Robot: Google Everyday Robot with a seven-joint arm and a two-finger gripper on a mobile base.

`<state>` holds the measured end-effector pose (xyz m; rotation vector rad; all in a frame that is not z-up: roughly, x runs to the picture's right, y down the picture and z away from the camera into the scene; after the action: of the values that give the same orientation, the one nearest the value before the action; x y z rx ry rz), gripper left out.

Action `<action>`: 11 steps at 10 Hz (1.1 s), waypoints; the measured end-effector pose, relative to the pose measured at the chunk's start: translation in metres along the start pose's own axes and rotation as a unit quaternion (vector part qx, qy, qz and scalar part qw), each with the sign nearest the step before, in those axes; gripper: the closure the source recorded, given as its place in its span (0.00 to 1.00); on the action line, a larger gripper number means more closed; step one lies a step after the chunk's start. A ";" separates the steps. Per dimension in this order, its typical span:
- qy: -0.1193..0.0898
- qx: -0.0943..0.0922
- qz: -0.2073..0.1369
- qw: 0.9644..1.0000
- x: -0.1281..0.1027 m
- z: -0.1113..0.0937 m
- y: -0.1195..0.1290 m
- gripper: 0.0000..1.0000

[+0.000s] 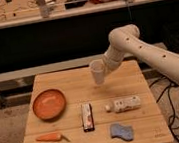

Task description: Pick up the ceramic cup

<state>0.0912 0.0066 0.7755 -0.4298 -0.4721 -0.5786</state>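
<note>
Counted on the wooden table (pixel 134 74): one orange bowl (pixel 49 103), one carrot (pixel 50 138), one dark flat packet (pixel 87 117), one white bottle-like object (pixel 123 104), one blue sponge (pixel 121 131). One ceramic cup (pixel 97 72) is held aloft (by the one gripper (pixel 104 68)).

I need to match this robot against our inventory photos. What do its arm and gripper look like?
The arm is off-white, built of thick rounded tubular links with small dark dots along the casing and a bulbous elbow joint. The gripper, by the ceramic cup, is the same pale colour; no cables show on it.

Gripper (pixel 104 69) clamped on ceramic cup (pixel 98 72) above table (pixel 64 80) rear, bare wood beneath, orange bowl (pixel 49 103) left, white bottle (pixel 123 104) and dark bar (pixel 87 117) nearer front.
</note>
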 end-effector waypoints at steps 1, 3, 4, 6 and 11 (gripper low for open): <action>0.000 -0.001 -0.002 1.000 -0.001 -0.001 -0.001 1.00; 0.002 -0.003 -0.004 1.000 0.000 -0.003 -0.001 1.00; 0.003 -0.006 -0.007 1.000 0.001 -0.004 -0.001 1.00; 0.005 -0.008 -0.013 1.000 -0.002 -0.005 -0.006 1.00; 0.008 -0.013 -0.026 1.000 -0.002 -0.008 -0.010 1.00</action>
<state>0.0859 -0.0041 0.7698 -0.4382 -0.4628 -0.6381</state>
